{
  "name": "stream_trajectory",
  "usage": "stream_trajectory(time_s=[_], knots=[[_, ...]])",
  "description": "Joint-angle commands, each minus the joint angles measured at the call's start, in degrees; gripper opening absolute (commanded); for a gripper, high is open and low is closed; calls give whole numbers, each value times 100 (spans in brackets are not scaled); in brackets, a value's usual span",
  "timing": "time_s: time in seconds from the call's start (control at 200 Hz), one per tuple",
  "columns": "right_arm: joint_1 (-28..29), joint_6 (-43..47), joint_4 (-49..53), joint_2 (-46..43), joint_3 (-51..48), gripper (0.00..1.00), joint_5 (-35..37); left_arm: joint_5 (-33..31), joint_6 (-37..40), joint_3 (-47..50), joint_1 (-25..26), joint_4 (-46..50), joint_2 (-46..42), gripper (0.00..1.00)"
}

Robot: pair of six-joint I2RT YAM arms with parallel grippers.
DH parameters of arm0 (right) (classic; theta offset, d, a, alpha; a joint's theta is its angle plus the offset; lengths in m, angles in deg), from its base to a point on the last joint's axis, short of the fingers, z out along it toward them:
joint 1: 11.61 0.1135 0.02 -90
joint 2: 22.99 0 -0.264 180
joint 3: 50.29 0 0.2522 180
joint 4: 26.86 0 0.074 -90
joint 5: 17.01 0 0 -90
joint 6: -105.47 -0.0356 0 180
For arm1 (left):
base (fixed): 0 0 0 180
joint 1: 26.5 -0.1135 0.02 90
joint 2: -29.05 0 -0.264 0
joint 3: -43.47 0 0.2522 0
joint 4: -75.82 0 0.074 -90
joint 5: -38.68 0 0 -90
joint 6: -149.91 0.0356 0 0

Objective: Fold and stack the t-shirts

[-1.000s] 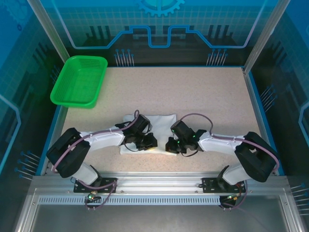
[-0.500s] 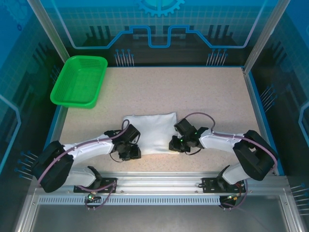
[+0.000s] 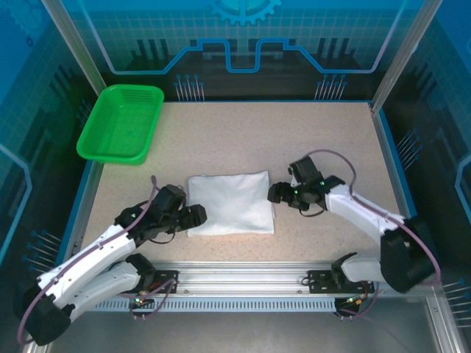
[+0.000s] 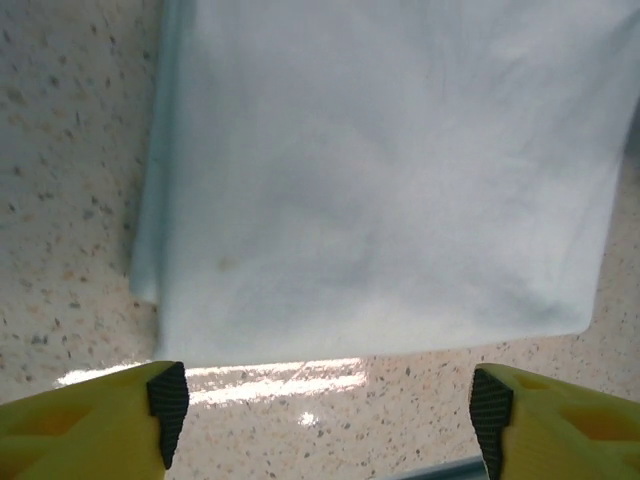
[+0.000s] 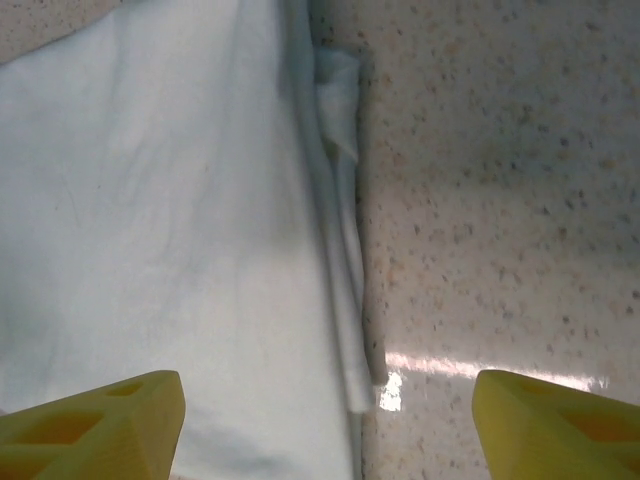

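Observation:
A white t-shirt (image 3: 229,204) lies folded into a flat rectangle on the speckled table, near the front middle. In the left wrist view its folded cloth (image 4: 380,170) spreads just beyond my left gripper (image 4: 328,410), which stands open over bare table with nothing between its fingers. From above, the left gripper (image 3: 196,215) sits at the shirt's left edge. My right gripper (image 3: 274,193) is at the shirt's right edge. It is open too (image 5: 330,425), and the shirt's layered right edge (image 5: 340,250) runs between its yellow fingers (image 5: 100,420), untouched.
A green mesh basket (image 3: 121,123) sits at the back left corner of the table (image 3: 324,140). Glass walls and an aluminium frame enclose the table. A metal rail (image 3: 243,283) runs along the near edge.
Both grippers have opened and let go of the shirt. Each arm has drawn outward and back from over the shirt, the left to the left edge, the right to the right edge. The shirt now lies mostly uncovered.

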Motion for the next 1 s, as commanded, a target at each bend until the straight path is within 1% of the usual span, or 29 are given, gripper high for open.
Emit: stream_trajectory(time_s=[0.0, 0.105, 0.215, 0.305, 0.37, 0.435, 0.495, 0.615, 0.655, 0.695, 0.745, 0.79, 0.85, 0.995], knots=[[-11, 597, 420, 651, 515, 73, 30, -248, 53, 382, -104, -288, -53, 83], [76, 597, 168, 1069, 729, 70, -117, -112, 22, 789, -102, -988, -63, 87], [294, 675, 352, 1574, 1112, 68, 18, 34, 46, 1007, -101, -1416, -57, 88], [432, 677, 460, 1917, 1340, 63, 97, 75, 181, 986, -97, -1473, -78, 88], [464, 603, 755, 2216, 1549, 59, 379, 40, 194, 1044, -98, -1501, -162, 89], [464, 540, 894, 2445, 1644, 53, 611, 24, 168, 1149, -99, -1573, -303, 89], [480, 462, 905, 2522, 1639, 52, 827, 17, 117, 1232, -105, -1578, -421, 90], [503, 425, 815, 2668, 1672, 51, 817, -17, 73, 1282, -105, -1529, -533, 91], [514, 450, 885, 2772, 1759, 46, 852, -25, 80, 1296, -97, -1539, -554, 91], [514, 493, 920, 2866, 1826, 39, 853, -10, 75, 1309, -114, -1563, -562, 91], [500, 504, 938, 2926, 1862, 24, 933, -8, 71, 1330, -103, -1587, -554, 91], [422, 473, 984, 2913, 1880, 14, 1105, 8, 69, 1352, -100, -1616, -554, 91], [272, 498, 1093, 2883, 1964, 9, 1296, 2, 55, 1360, -106, -1624, -561, 91], [-154, 1006, 1603, 2891, 2639, 4, 2031, 48, -13, 1424, -105, -1697, -550, 91]])
